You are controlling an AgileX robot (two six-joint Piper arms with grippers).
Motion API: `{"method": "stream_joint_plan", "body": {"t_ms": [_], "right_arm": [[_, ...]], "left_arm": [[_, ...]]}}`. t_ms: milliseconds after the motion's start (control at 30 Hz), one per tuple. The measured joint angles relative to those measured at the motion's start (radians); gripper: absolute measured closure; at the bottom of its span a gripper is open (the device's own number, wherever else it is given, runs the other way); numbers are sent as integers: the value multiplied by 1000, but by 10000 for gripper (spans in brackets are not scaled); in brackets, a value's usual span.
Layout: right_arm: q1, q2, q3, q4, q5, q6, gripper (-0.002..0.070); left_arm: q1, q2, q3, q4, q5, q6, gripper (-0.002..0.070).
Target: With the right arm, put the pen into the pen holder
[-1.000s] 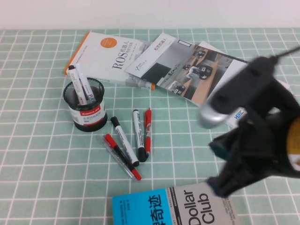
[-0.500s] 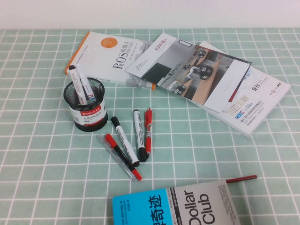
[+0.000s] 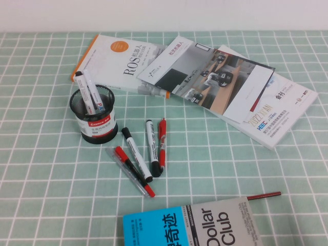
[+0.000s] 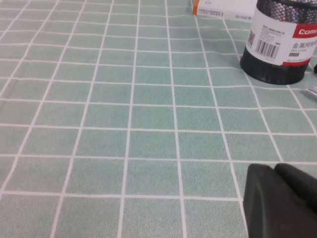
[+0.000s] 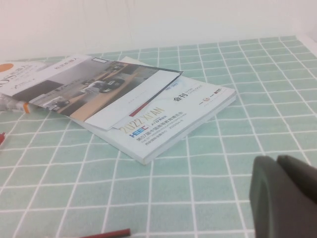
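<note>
The black mesh pen holder [image 3: 94, 121] stands left of centre with two white markers [image 3: 88, 94] upright in it. Two black-capped white pens [image 3: 136, 155] [image 3: 151, 147] lie on the cloth just to its right. Neither arm shows in the high view. My right gripper [image 5: 276, 159] is shut and empty, held up off the cloth well in front of the stacked booklets [image 5: 163, 116], far from the pens. My left gripper [image 4: 275, 168] is shut and empty over bare cloth, with the pen holder [image 4: 280, 47] some way off.
A red marker [image 3: 162, 142] and a red-capped marker [image 3: 121, 155] on a clear pen lie beside the black-capped pens. Books and booklets [image 3: 205, 77] fan across the back. A blue book [image 3: 189, 228] lies at the front edge with a thin red pencil [image 3: 264, 196] beside it.
The right arm filled the right side of the high view one second ago and has since pulled back out of it, uncovering the booklets and the red pencil. The pens have not moved.
</note>
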Motion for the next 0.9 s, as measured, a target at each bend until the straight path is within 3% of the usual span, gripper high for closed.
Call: {"method": "stream_joint_plan", "body": {"t_ms": [267,467,533,900], "right_arm": [[0,0,2,-7,0,-17,696],[0,0,19,277,19,-454,696],[0,0,37,311,19,-519,696],[0,0,53,329,72,-451,696]], "left_arm": [[0,0,0,0,0,0,681],[0,0,0,0,0,0,681],[0,0,0,0,0,0,681],[0,0,0,0,0,0,681]]}}
